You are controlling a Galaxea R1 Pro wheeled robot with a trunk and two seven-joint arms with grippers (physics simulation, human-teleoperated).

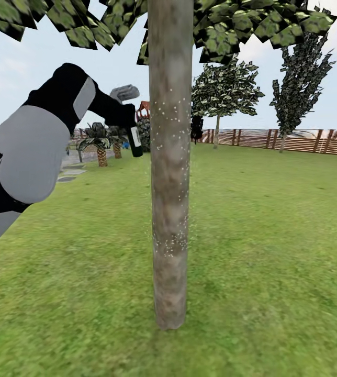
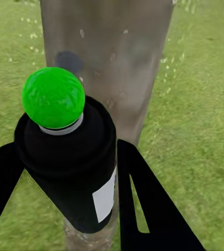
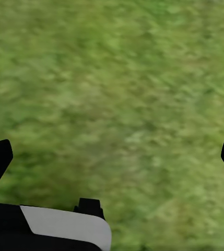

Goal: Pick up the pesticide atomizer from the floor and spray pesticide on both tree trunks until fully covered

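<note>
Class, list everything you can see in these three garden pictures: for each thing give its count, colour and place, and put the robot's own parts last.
Tree trunk: one, grey-brown, upright in mid-lawn, close ahead.
White specks: many, dotted on the trunk.
Spray bottle: one, black with a white label and a green round tip, held near the trunk.
Lawn: one, green, all around.
Fence: one, brown wooden slats, along the far edge.
Far trees: two, green-leaved, by the fence.
Low palms: two or so, dark green, far left.
Left claw: black, shut on the bottle.
Right claw: black tips wide apart, over grass.
</note>
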